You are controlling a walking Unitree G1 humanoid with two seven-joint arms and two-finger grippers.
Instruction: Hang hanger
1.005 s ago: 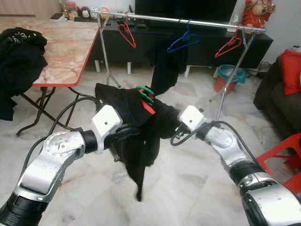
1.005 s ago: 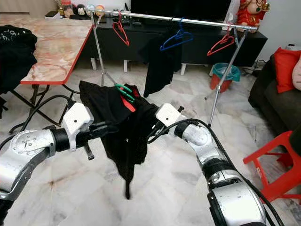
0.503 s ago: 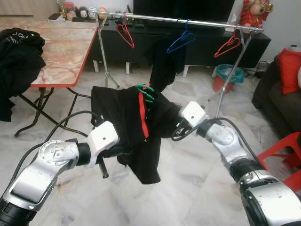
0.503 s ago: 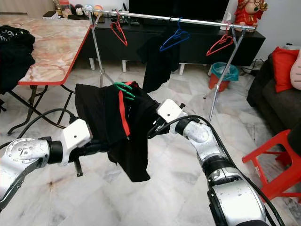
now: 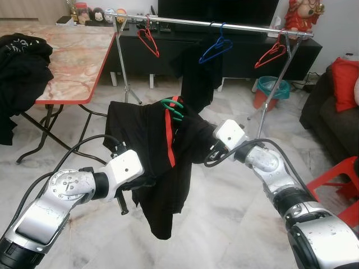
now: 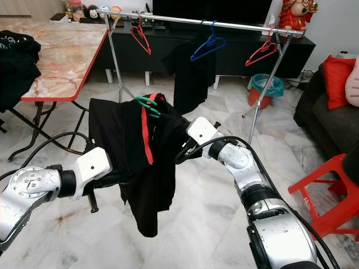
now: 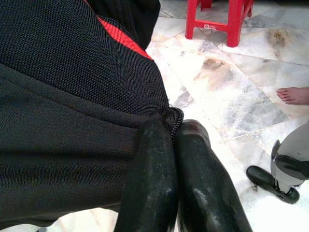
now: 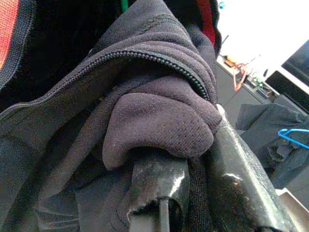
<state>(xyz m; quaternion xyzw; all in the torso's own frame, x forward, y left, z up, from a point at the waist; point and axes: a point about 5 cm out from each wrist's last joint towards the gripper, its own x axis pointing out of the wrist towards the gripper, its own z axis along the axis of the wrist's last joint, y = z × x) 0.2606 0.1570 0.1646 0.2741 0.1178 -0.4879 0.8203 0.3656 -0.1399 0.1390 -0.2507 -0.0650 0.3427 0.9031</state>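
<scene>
A black jacket (image 5: 147,140) with a red stripe hangs on a green hanger (image 5: 173,109) between my two arms, above the marble floor. My left gripper (image 7: 172,129) is shut on the jacket's zipper edge low on the left side. My right gripper (image 5: 208,154) is shut on a fold of the jacket's right shoulder, and cloth covers its fingers (image 8: 157,180). Beyond them, the silver clothes rail (image 5: 235,26) carries a red hanger (image 5: 150,40), a blue hanger (image 5: 216,49), a dark garment and a second red hanger (image 5: 271,55).
A red-edged marble table (image 5: 73,61) with black clothes (image 5: 22,64) stands at the left. A teal bin (image 5: 273,89), a dark sofa with a red cushion (image 5: 346,83) and a red stool (image 5: 339,182) are at the right. A person's bare foot (image 7: 294,95) rests on the floor.
My left arm dropped lower and let the jacket front fall open, so the red stripe now shows. The hem hangs a bit lower than half a second ago.
</scene>
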